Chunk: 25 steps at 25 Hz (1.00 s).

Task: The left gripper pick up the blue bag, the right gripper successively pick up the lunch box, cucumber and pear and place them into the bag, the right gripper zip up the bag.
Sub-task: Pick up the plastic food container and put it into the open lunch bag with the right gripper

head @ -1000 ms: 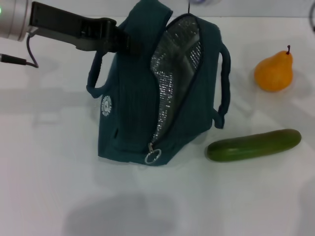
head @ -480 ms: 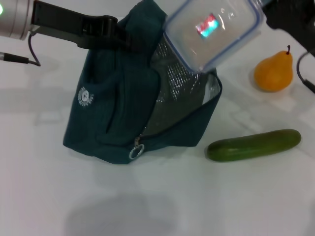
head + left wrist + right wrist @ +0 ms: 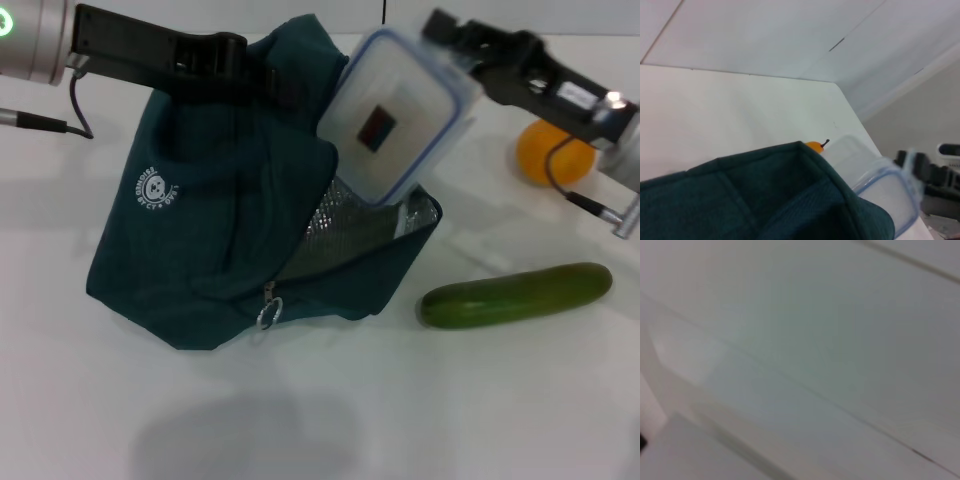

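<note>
Now the left hand (image 3: pixel 262 82) is clamped on the top edge of the blue bag (image 3: pixel 200 230), which leans on the white counter (image 3: pixel 400 420) with its foil mouth open. The right hand (image 3: pixel 455 45) grips the lunch box (image 3: pixel 395 115), tilted at the bag's opening. The cucumber (image 3: pixel 515 295) lies beside the bag; the pear (image 3: pixel 545 150) sits behind the right arm.

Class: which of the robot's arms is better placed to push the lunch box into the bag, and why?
Right. The right gripper already holds the lunch box, tilted over the bag's open mouth. The left gripper grips the bag's top edge, holding it up.
</note>
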### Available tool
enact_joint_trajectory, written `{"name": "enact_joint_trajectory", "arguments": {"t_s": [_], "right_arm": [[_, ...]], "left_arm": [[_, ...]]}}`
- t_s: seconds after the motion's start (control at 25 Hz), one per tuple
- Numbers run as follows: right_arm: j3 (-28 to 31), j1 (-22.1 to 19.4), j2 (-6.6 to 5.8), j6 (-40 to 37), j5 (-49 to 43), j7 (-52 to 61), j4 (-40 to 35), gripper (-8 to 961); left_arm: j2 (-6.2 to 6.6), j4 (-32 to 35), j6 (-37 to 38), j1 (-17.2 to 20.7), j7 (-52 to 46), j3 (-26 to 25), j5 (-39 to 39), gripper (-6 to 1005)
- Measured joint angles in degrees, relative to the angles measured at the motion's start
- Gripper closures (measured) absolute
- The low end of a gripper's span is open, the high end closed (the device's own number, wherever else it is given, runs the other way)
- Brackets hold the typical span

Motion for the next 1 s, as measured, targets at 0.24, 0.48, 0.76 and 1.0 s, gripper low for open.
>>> {"name": "enact_joint_trajectory", "arguments": {"t_s": [0.24,0.48,0.76,1.0], "right_arm": [[-11.91,-0.04,0.01,5.72,7.03,-0.21,-6.18,846],[-14.26,-0.69,0.01,5.16,9.36,-0.95,-7.26,845],[-16.33,-0.99,0.01,6.96,9.54,-1.01,-6.97,844],[-18.05,-1.09,0.01,9.47,10.08,-1.04,-7.38,843]], "left_arm": [[0.07,-0.35,-0.14,0.09,0.25,0.0,-0.23,955],[0.06,-0.47,-0.54,0.13,0.3,0.01,-0.35,955],[0.06,-1.55,-0.58,0.23,0.32,0.05,-3.07,955],[0.07,-4.05,-0.55,0.27,1.31,0.05,-3.87,955]]}}
